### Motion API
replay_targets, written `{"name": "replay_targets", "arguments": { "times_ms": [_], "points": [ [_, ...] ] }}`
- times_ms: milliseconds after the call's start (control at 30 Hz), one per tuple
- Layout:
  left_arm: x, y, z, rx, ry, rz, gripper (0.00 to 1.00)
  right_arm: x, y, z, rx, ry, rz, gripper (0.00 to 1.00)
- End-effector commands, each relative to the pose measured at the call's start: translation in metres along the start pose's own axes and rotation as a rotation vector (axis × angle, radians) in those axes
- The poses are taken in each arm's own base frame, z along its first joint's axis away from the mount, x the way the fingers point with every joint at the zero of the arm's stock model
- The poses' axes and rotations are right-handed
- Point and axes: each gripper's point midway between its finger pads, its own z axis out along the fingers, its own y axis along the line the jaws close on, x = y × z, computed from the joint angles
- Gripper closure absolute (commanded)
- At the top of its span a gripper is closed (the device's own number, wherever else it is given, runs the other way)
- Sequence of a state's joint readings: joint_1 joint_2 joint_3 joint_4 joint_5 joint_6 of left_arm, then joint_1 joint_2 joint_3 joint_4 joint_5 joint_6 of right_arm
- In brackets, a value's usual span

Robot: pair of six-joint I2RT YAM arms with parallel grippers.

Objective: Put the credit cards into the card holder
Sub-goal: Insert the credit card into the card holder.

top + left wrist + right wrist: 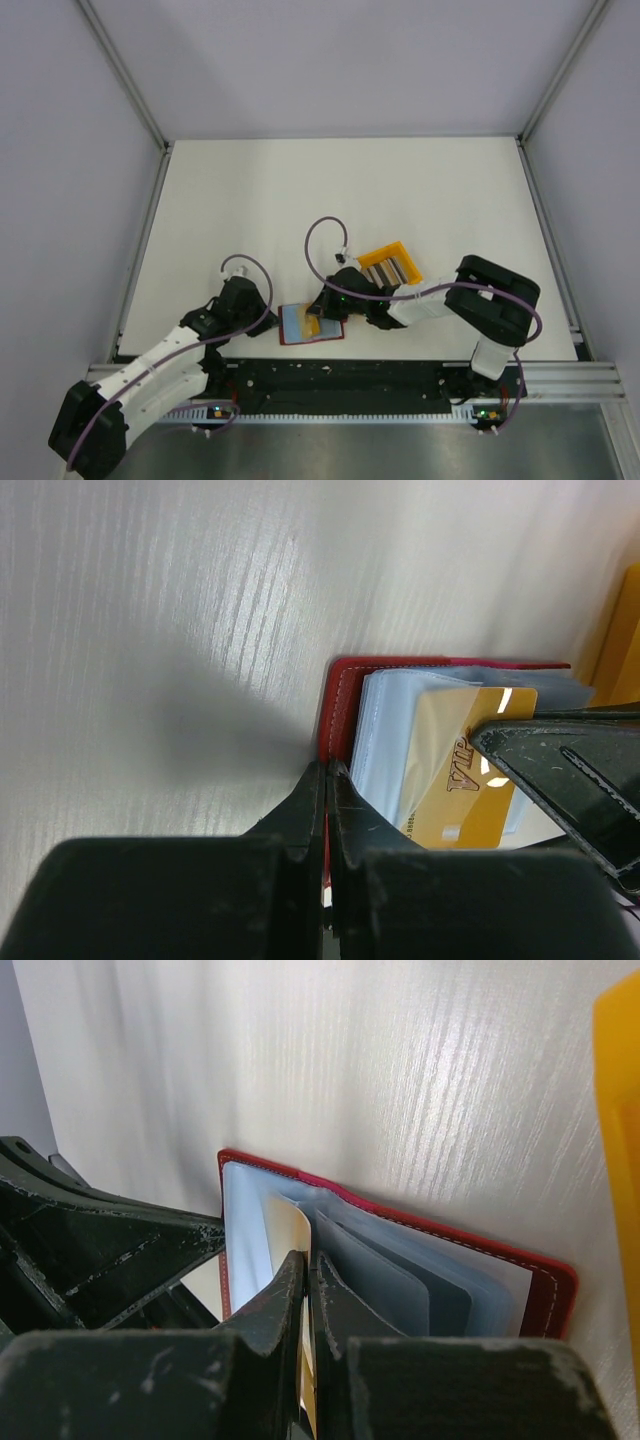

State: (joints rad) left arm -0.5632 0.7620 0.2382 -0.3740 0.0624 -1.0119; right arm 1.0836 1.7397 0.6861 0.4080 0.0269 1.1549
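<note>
The dark red card holder (296,325) lies open near the table's front edge, its pale blue plastic sleeves fanned up. My left gripper (327,772) is shut on the holder's red cover edge (338,695), and it shows at the holder's left side in the top view (274,322). My right gripper (306,1262) is shut on a gold credit card (290,1228) marked VIP (470,780), whose far end sits among the sleeves (400,1280). The right gripper shows in the top view over the holder (322,312). Other cards stand in the yellow bin (390,265).
The yellow plastic bin (620,1110) sits just right of and behind the holder, close to the right wrist. The left gripper's black fingers (100,1250) crowd the holder's left side. A metal rail (400,375) runs along the table's near edge.
</note>
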Motion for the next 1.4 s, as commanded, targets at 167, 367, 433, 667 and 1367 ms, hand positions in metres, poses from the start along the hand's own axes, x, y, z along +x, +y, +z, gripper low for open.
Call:
{"name": "replay_targets", "arguments": {
  "times_ms": [167, 367, 433, 667, 1367],
  "points": [
    [0.003, -0.002, 0.003, 0.029, 0.003, -0.006, 1.00, -0.030, -0.030, -0.006, 0.146, -0.101, -0.197, 1.00],
    [0.002, -0.001, 0.002, 0.016, 0.002, 0.009, 1.00, -0.032, -0.028, -0.005, 0.143, -0.101, -0.262, 1.00],
    [0.001, -0.001, 0.002, 0.018, -0.001, 0.008, 1.00, -0.033, -0.025, -0.004, 0.133, -0.089, -0.306, 1.00],
    [0.000, -0.001, 0.002, 0.018, -0.007, 0.029, 1.00, -0.026, -0.016, -0.005, 0.059, 0.018, -0.395, 1.00],
    [-0.001, -0.004, 0.005, 0.021, 0.007, 0.073, 1.00, -0.019, -0.013, 0.008, -0.009, 0.023, -0.204, 1.00]
  ]
}}
